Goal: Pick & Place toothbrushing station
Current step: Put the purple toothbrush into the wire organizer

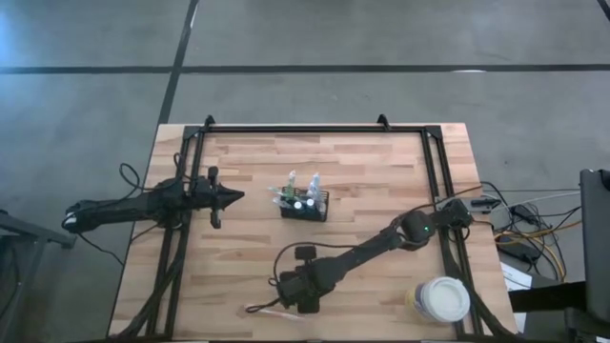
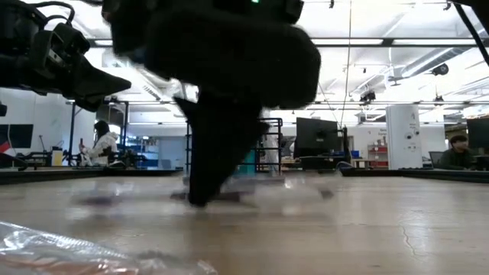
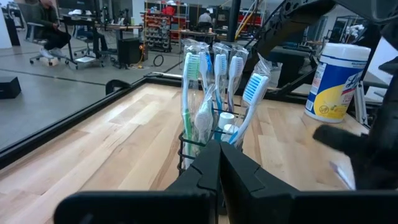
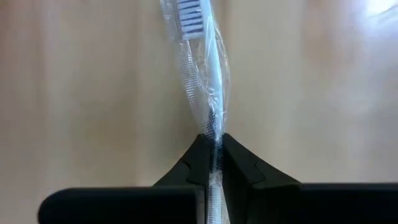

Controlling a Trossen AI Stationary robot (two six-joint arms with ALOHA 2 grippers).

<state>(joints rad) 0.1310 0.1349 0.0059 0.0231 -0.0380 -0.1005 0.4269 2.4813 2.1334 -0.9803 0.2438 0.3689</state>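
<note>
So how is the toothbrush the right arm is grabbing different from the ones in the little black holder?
The wrapped toothbrush in the right gripper is being carried just above the wooden table; the toothbrushes in the black caddy stand upright mid-table. The carried one is pinched between closed fingers; the standing ones are untouched, with the left gripper beside them. All are in clear plastic wrap.

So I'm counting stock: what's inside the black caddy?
The caddy holds several plastic-wrapped toothbrushes standing upright, heads up, plus small white-capped tubes. The left pincer covers its lower part, so an exact count isn't possible.
</note>
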